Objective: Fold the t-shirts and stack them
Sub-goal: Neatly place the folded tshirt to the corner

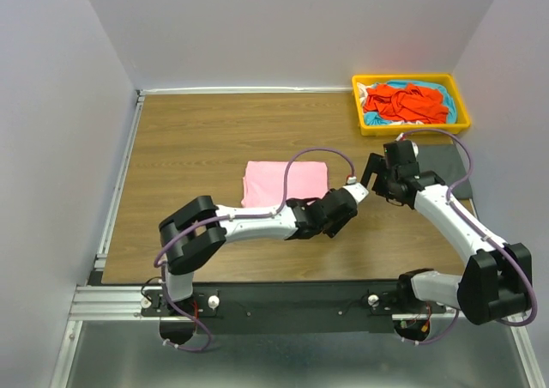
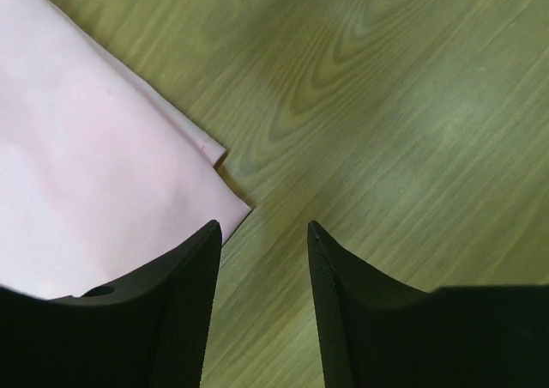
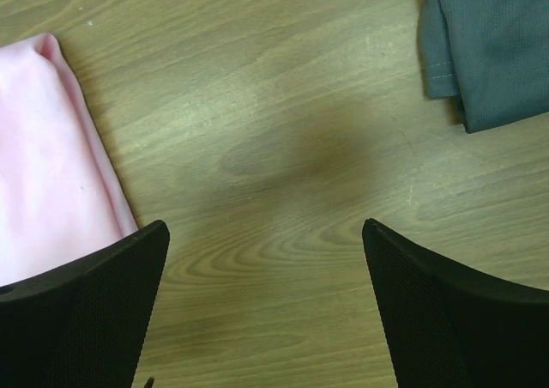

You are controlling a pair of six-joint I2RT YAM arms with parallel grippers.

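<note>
Top external: folded pink shirt lies flat mid-table. The left pincer is at its near right corner and the right pincer is just beyond its right edge. A grey shirt lies on the table to the right, partly under the right arm. A yellow tray at the far right corner holds a crumpled orange-red shirt on top of a turquoise shirt.

Left wrist: left pincer spread, with bare table between the jaws and nothing gripped. The pink shirt's corner lies just beside the left fingertip.

Right wrist: right pincer spread wide over bare table, empty. The pink shirt's folded edge is at the left jaw. A hemmed corner of the grey shirt sits at upper right, well apart from the pink one.
</note>
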